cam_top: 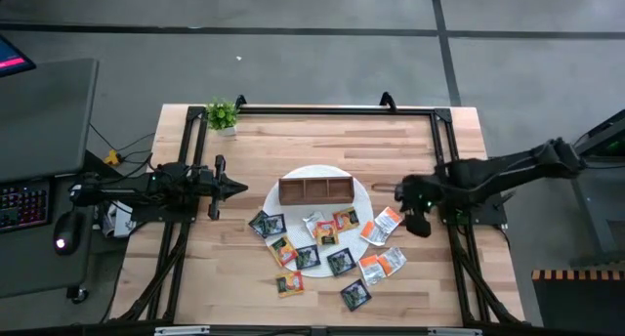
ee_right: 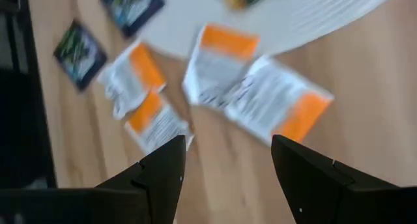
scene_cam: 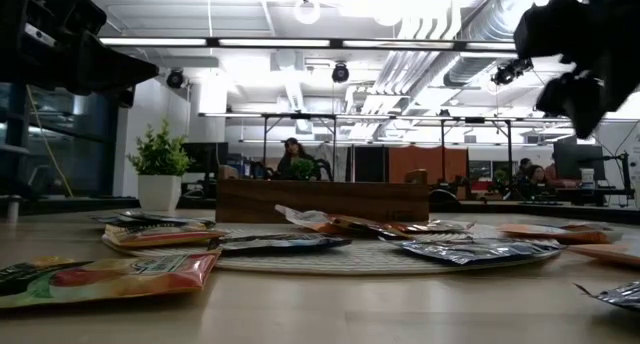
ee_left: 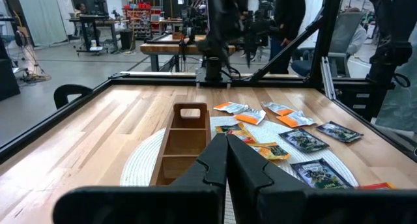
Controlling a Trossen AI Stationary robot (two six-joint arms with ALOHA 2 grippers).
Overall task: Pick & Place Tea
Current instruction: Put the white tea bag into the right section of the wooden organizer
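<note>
The right gripper hangs above the table with its fingers spread wide and nothing between them; just below and ahead of it lie white-and-orange tea packets (two overlapping at the edge of the round white mat). The left gripper waits clenched shut, pointing at the wooden box
</note>
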